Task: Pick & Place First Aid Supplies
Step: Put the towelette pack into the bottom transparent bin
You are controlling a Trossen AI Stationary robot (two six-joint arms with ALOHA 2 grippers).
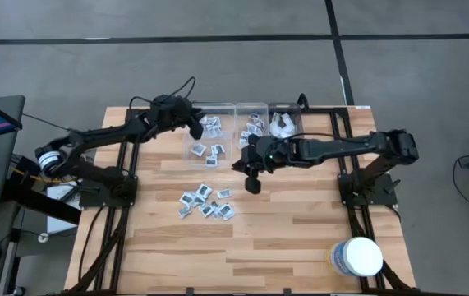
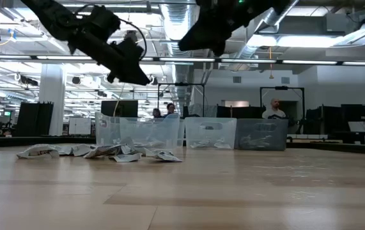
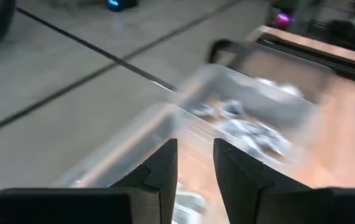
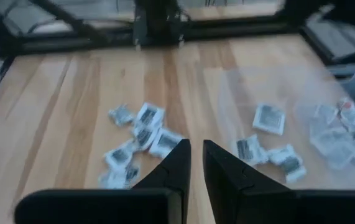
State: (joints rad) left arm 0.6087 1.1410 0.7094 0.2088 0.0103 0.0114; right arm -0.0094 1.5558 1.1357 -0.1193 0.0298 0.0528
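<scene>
Several small square first aid packets [image 1: 207, 203] lie loose on the wooden table, left of its middle, and also show in the low view [image 2: 105, 152] and the right wrist view [image 4: 137, 140]. More packets lie in two clear bins along the far edge, left [image 1: 209, 140] and middle [image 1: 253, 130], beside a dark grey bin on the right [image 1: 283, 123]. My left gripper [image 1: 195, 129] hangs open above the left bin's far part, with nothing between its fingers [image 3: 195, 143]. My right gripper [image 1: 252, 182] hovers over the table to the right of the loose pile. Its fingers [image 4: 196, 146] stand a narrow slit apart and hold nothing.
A big white round tub [image 1: 357, 256] stands near the table's near right corner. Black frame rails run along the table's left and right sides. In the low view, people show in the room beyond the bins [image 2: 211, 133].
</scene>
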